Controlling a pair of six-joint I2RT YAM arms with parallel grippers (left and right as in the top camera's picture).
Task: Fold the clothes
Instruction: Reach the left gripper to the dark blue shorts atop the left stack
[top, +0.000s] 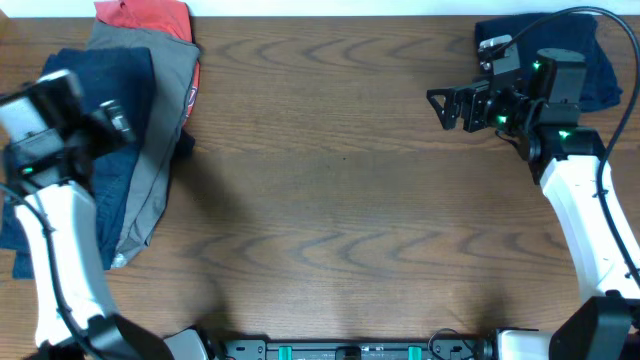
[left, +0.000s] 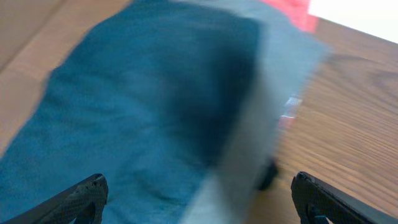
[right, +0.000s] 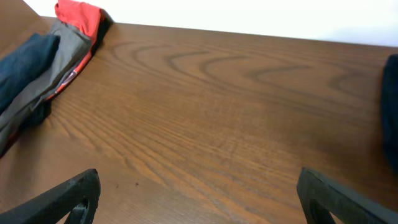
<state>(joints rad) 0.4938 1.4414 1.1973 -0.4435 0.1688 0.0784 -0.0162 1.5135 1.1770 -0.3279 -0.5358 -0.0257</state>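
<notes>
Your left end effector (left: 199, 183) hangs spread and empty above the denim shorts (left: 137, 112), apparently staged to pick. The right end effector (right: 199, 180), likewise spread, hovers over the table (right: 217, 106).

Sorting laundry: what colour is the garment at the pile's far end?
Red-orange garment; clearest in the overhead view.

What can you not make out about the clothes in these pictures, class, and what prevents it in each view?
- Denim shorts: in the left wrist view, blur hides seams and pockets.
- Navy garment: overhead, the right arm covers its middle; in the right wrist view, the right edge cuts it off.
- Red garment: overhead, cut off by the top edge and partly under the grey shorts.
</notes>
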